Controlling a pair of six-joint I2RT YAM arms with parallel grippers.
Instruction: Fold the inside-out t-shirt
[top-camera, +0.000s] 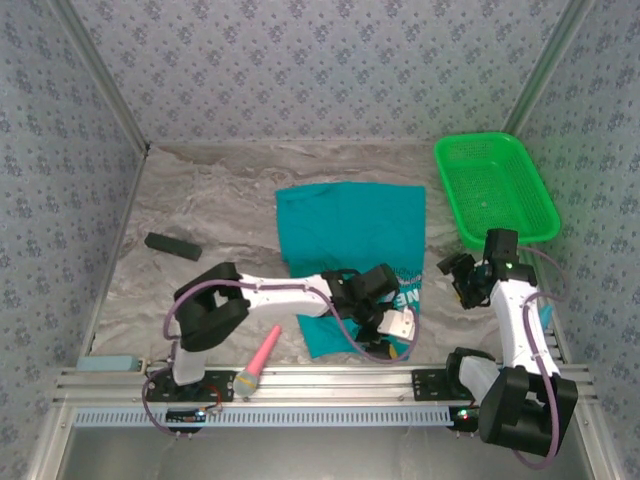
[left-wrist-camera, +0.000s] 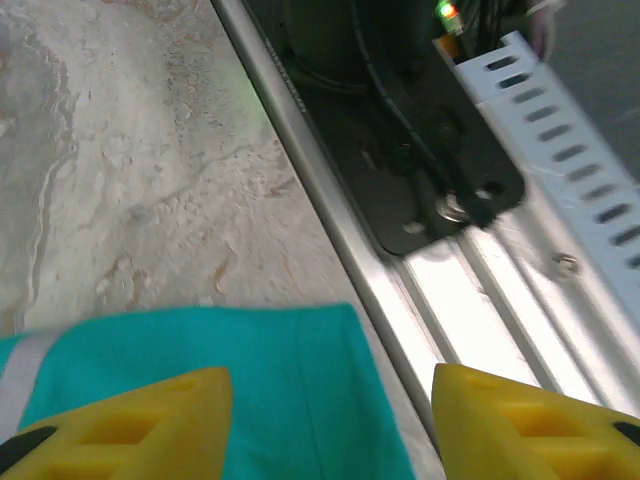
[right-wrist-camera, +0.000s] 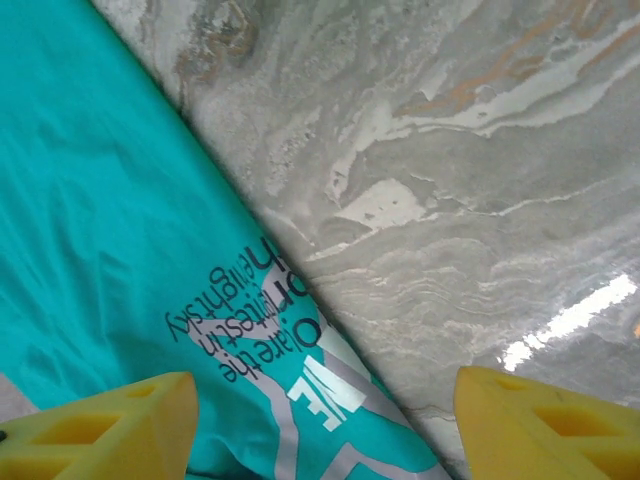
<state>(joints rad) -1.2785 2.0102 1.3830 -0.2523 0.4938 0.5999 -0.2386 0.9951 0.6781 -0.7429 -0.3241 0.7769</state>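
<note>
I judge it part-folded: sleeves tucked in, cross fold left.
The teal t-shirt (top-camera: 350, 235) lies flat mid-worktop (top-camera: 200, 210); left jaws and right jaws both stand apart, empty, by its near end.

The t-shirt (top-camera: 350, 235) lies flat at the centre of the table (top-camera: 200, 190). From it, the basket (top-camera: 495, 190) sits at 2 o'clock, the block (top-camera: 173, 245) at 9 o'clock and the toy microphone (top-camera: 258, 362) at 7 o'clock.

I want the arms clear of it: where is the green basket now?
In the top view, the green basket sits at the far right of the table, just right of the teal t-shirt.
</note>
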